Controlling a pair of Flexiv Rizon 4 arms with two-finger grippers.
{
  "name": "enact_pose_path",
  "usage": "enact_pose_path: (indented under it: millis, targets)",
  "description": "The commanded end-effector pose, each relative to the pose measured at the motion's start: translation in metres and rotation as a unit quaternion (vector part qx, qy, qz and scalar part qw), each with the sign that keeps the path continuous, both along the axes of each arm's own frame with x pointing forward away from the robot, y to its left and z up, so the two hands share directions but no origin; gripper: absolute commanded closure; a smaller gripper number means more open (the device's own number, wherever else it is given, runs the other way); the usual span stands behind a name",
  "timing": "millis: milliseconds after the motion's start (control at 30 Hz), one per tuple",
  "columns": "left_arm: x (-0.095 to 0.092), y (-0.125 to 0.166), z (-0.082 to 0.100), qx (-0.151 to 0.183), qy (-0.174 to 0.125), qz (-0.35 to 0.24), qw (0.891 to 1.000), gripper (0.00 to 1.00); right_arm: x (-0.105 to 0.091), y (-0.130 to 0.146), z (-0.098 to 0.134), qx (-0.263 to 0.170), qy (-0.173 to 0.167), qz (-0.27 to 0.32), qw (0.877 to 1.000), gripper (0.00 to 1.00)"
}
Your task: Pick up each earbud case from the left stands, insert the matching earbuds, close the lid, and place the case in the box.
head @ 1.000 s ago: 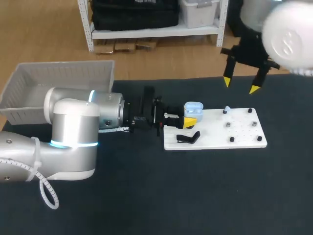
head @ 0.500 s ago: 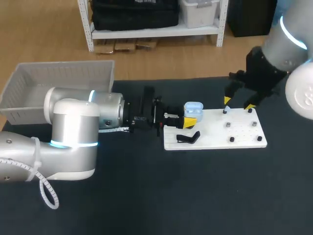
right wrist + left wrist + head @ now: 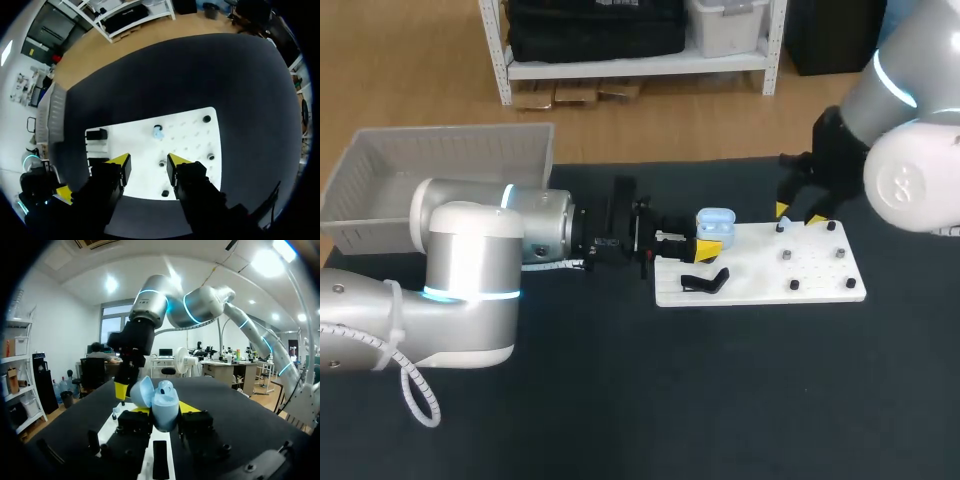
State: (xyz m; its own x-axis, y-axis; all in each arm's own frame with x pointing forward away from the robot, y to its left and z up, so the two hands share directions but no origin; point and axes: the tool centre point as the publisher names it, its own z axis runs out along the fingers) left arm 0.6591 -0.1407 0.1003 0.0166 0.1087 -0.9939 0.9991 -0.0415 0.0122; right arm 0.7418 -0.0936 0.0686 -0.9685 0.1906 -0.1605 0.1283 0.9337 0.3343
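A light-blue earbud case (image 3: 716,222) with its lid up sits at the left end of the white board (image 3: 760,285). My left gripper (image 3: 704,246) is shut on the case (image 3: 165,409), a yellow tip on each side. A small light-blue earbud (image 3: 784,224) stands on the board's far edge. My right gripper (image 3: 798,213) hovers just above it, open. In the right wrist view the earbud (image 3: 158,132) lies ahead of that gripper (image 3: 148,162), with nothing between the fingers. A yellow fingertip (image 3: 121,390) of the right gripper shows beyond the case in the left wrist view.
A black stand (image 3: 705,282) lies on the board's near-left part. Several small dark pegs (image 3: 787,256) dot its right half. A grey basket (image 3: 440,160) stands at the table's far left. My left arm (image 3: 480,250) stretches across the table's left half.
My right arm has come down and leftward from above the table's far edge to just over the earbud, and its fingers have drawn closer together. The left arm and case have stayed still.
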Motion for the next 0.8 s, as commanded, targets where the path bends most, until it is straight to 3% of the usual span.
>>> enact_pose_path:
  millis: [33,800]
  targets:
    - [0.001,0.000,0.000,0.000,0.000,-0.001,1.000,1.00,0.008,-0.001,-0.011,-0.016,0.003,-0.009,1.000,0.55]
    - [0.001,0.000,0.000,0.000,0.000,-0.001,1.000,1.00,0.027,-0.002,-0.032,-0.037,0.018,-0.009,0.999,0.59]
